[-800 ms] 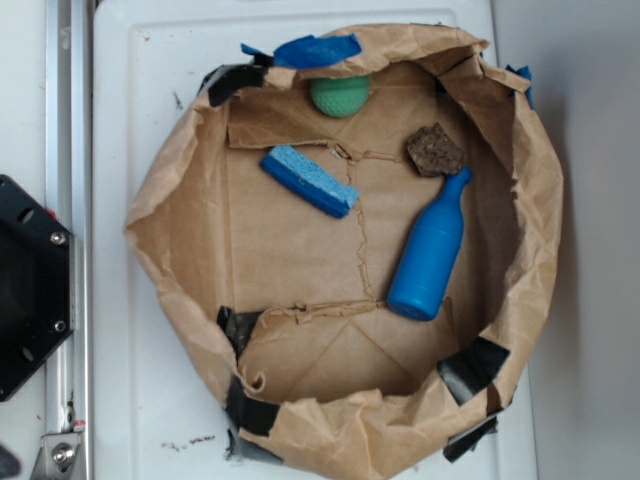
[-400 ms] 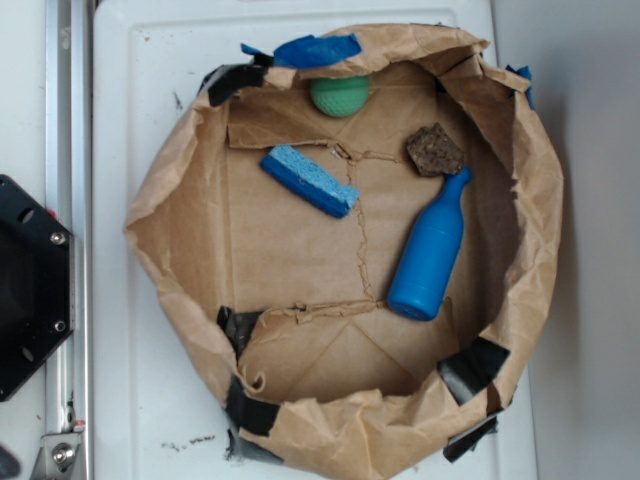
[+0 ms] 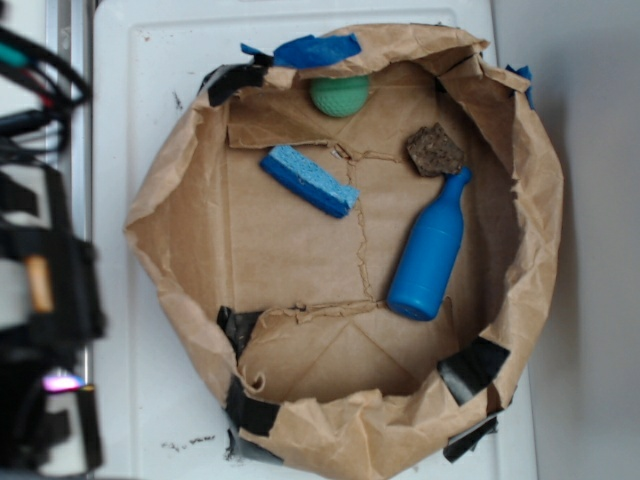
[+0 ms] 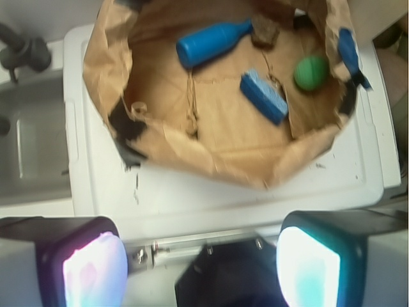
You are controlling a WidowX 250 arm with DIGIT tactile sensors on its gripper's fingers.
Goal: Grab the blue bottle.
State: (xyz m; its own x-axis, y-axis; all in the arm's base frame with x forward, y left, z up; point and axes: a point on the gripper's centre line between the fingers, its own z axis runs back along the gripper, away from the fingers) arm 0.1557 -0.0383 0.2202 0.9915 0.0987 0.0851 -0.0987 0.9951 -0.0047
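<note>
- blue bottle [image 3: 430, 252] lies on its side in the paper bag [image 3: 170, 200], neck by the brown chunk [image 3: 434, 149], well apart from the sponge [image 3: 309, 179]
- gripper [image 4: 201, 259] hangs over the bench [image 4: 211, 204] edge, jaws wide apart, holding nothing
- so basically 0 done: reach and grab both left

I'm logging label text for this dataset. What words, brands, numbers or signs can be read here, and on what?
None: no readable text in either view.
Bright blue smooth plastic bottle: plain, no label visible.
Flat rectangular two-tone blue sponge: no print.
Green round ball: no marking legible.
Crumpled brown paper enclosure, with blue and black tape strips: no writing visible.
</note>
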